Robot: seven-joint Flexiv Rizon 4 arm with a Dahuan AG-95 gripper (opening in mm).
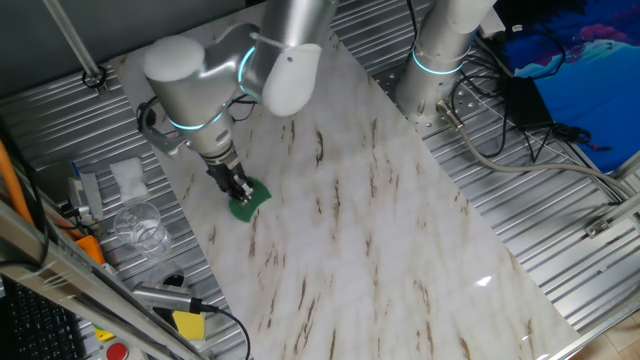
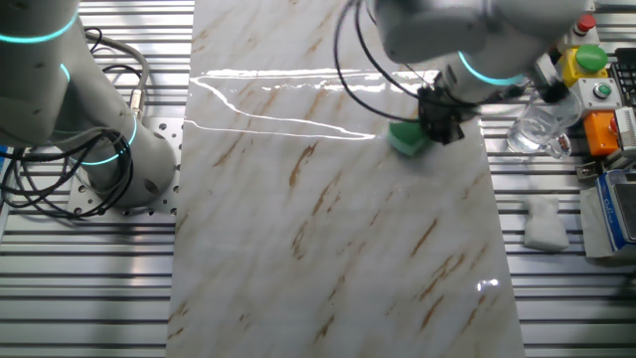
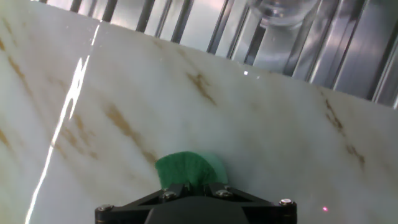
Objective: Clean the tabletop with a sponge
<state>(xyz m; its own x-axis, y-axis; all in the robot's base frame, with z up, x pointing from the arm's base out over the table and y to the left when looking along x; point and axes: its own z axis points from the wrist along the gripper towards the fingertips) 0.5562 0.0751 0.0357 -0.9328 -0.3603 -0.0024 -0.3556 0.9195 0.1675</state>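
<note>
The green sponge point(image 1: 250, 200) lies pressed on the white marble-look tabletop point(image 1: 380, 220), near its left edge in one fixed view. My gripper point(image 1: 238, 188) is shut on the sponge and holds it against the slab. In the other fixed view the sponge point(image 2: 405, 138) is near the slab's right edge, with the gripper point(image 2: 437, 123) on it. In the hand view the sponge point(image 3: 189, 168) sticks out ahead of my gripper point(image 3: 194, 190) on the tabletop point(image 3: 261, 130).
A clear glass point(image 1: 140, 226), a white crumpled tissue point(image 1: 128, 175), a yellow block point(image 1: 188, 325) and tools lie on the ribbed metal beside the slab's left edge. The arm's base point(image 1: 440, 50) and cables stand beyond the far side.
</note>
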